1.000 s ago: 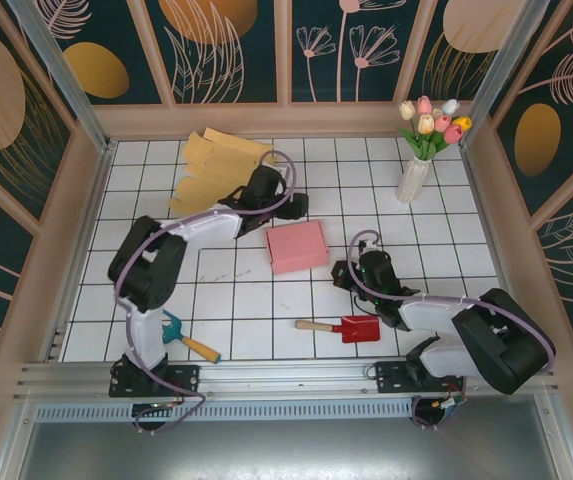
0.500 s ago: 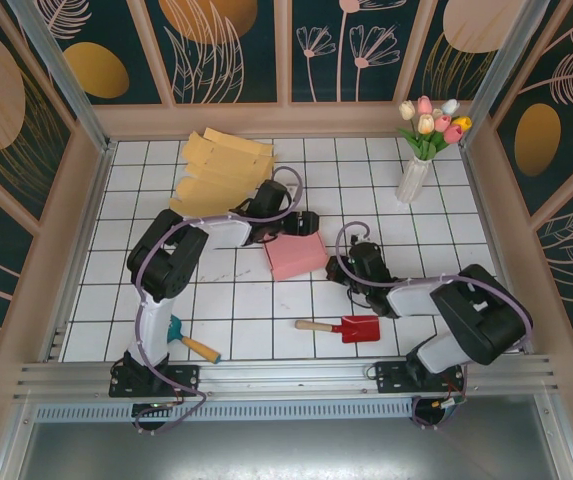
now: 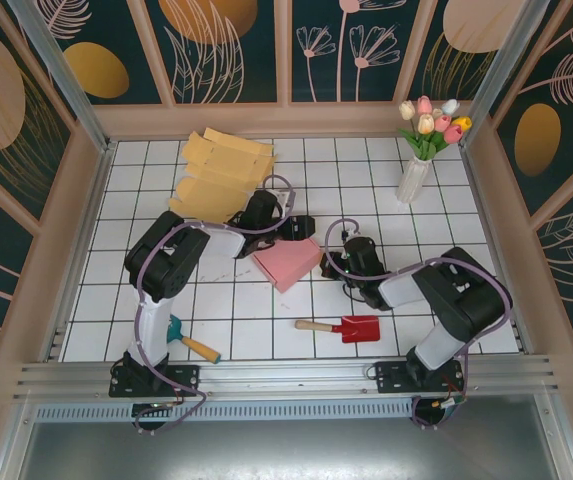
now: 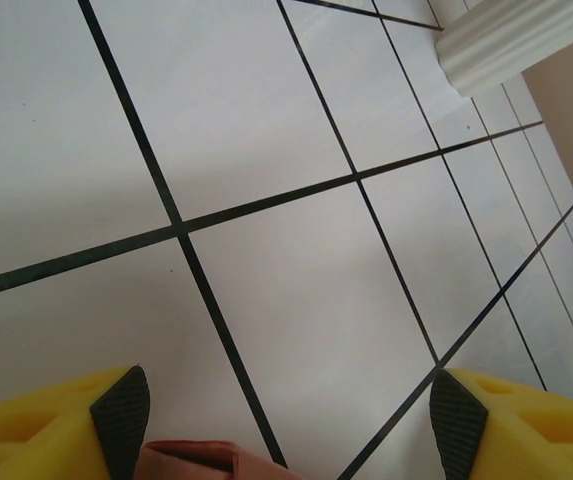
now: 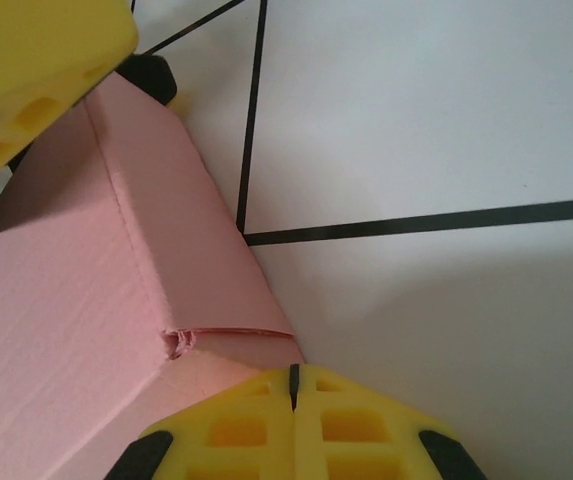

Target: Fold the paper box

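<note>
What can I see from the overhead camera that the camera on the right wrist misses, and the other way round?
Overhead: the vase of tulips, the yellow cardboard stack, the red shovel and a wooden-handled tool. Right wrist: close up, the right gripper with its yellow fingers pressed together, and a crumpled corner crease on the pink paper box. Both: that box and the white tiled table.

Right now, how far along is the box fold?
Done: the pink box looks formed, walls up and top closed. In hand: the shut right hand pushes at its corner; the open left hand straddles one edge. Left: a corner seam shows a gap, so probably a final tuck.
</note>
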Available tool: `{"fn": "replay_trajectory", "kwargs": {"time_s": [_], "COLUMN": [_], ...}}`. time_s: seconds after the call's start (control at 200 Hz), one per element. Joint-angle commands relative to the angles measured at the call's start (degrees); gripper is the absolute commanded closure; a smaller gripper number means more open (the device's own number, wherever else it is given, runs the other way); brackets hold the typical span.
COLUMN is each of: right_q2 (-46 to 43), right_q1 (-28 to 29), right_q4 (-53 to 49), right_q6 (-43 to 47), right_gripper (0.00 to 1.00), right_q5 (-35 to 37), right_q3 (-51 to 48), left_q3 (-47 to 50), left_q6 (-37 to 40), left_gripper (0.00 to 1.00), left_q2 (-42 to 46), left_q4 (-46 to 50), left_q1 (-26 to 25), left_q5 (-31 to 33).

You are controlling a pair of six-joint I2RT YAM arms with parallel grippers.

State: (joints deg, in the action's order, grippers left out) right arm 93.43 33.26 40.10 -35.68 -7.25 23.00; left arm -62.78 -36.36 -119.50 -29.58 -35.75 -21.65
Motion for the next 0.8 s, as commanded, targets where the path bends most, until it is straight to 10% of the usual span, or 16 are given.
{"fn": "replay_trajectory", "kwargs": {"time_s": [0.0,0.796], "right_q2": [1.9,-10.3], "right_q1": [0.6,-6.5], "right_q4": [8.5,-5.4], "right_q6": [3.7,7.6], "right_gripper": [1.0,1.0], "right_q5": [-11.0,-0.1], "right_q3": [4.3,1.3], "left_q3": [0.8,6.7], "left_q6": [-6.1,-7.6], "left_gripper": [0.24,0.18], "left_q2": [-0.9,6.5], "left_q4": [-2.4,-0.5], "left_q1": [-6.2,1.9], "left_q5": [-7.9,4.2]}}
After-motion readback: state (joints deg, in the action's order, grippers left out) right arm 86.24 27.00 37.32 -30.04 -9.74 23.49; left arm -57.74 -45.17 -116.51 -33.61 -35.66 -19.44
